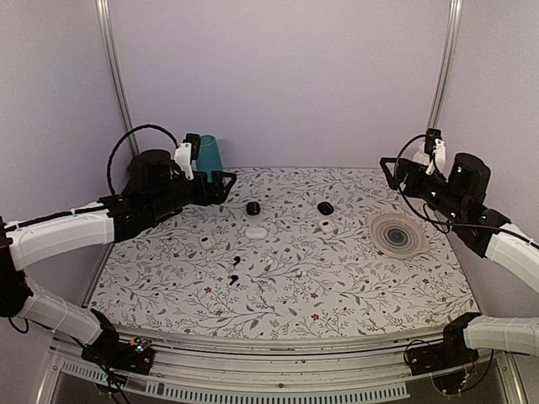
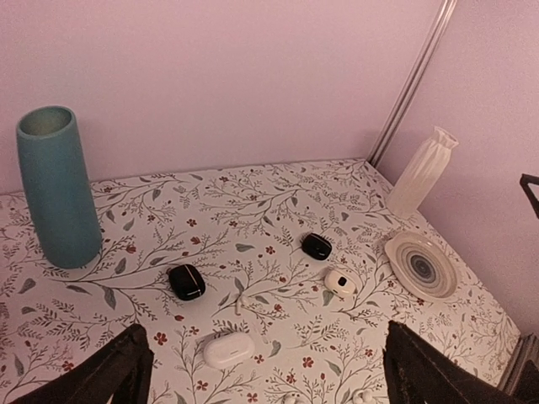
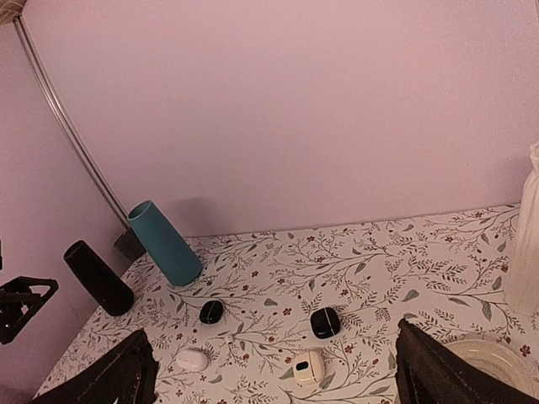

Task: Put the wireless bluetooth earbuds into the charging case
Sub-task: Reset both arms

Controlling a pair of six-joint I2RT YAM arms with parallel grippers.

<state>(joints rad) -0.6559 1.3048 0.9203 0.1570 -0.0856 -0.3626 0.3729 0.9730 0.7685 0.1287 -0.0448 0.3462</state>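
Main risk as I see it: wrong case. Two black cases sit mid-table. I take the charging case (image 1: 325,207) to be the wider, oval one on the right. The other black case (image 1: 253,208), to its left, looks squarer, but at this res. I can't be fully sure. Pick the wrong one and the buds won't seat.

The lid looks shut from here, so it prob. needs opening first. A glossy pebble like that could skate across the table (image 1: 362,286) if nudged w/o the other arm bracing it.

Second risk is the earbuds (image 1: 237,258). They're tiny and black, lying close together nearer my side than the cases, well apart from the charging case. A pinch slightly off-centre could flick one away, or grab it at a bad angle for its socket. The white cases (image 1: 256,232) sit near them, so wide jaws coming down could bump one.

Left gripper (image 1: 223,185): jaws spread fully, nothing held, touching nothing, up in the air over the left rear of the table beside the teal vase (image 1: 208,153).

Right gripper (image 1: 389,172): same, fully spread and empty, hanging over the right rear beyond the plate (image 1: 396,233).

Both are well apart from buds and case.
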